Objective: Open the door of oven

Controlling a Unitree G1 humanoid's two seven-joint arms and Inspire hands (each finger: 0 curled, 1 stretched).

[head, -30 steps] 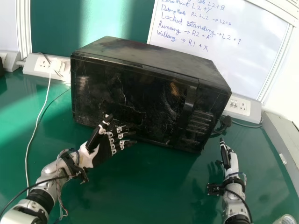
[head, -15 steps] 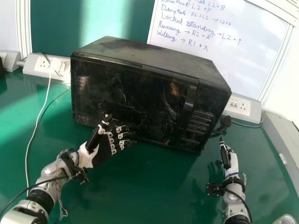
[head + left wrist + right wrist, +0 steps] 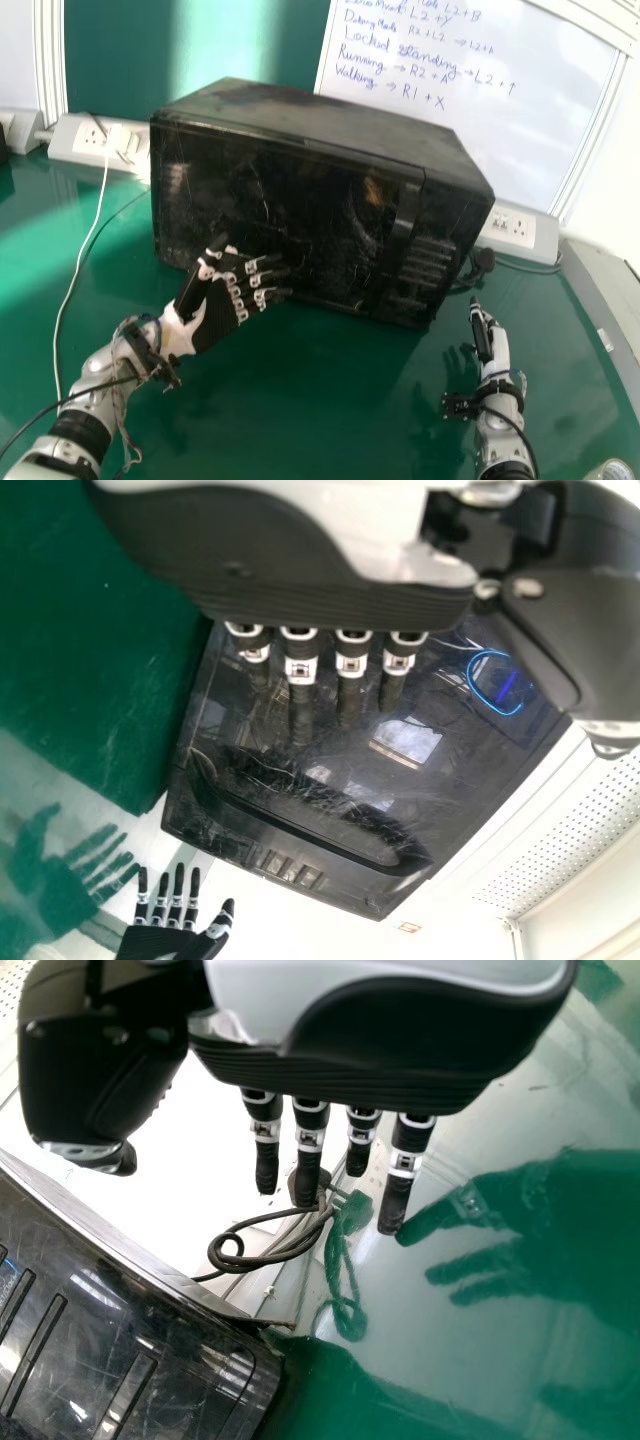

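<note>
In the head view my left hand (image 3: 216, 305), fingers straight, is in front of the lower left part of the black oven's door (image 3: 290, 215). The door is closed, its vertical handle (image 3: 398, 240) near the right end. In the left wrist view the fingers of my left hand (image 3: 300, 670) extend over the oven front (image 3: 330, 750); whether they touch it I cannot tell. My right hand (image 3: 486, 338) is relaxed and empty beside the oven's front right corner. In the right wrist view the right hand (image 3: 310, 1140) has straight fingers, near the oven (image 3: 120, 1340).
Power sockets (image 3: 515, 226) and a coiled black cable (image 3: 482, 262) lie right of the oven. Another socket strip (image 3: 75, 140) with a white cable is at the left. A whiteboard (image 3: 460, 120) stands behind, on the green table (image 3: 330, 400).
My left hand and forearm have shifted slightly to the left, and the hand has turned a little. The right hand and the oven have stayed put.
</note>
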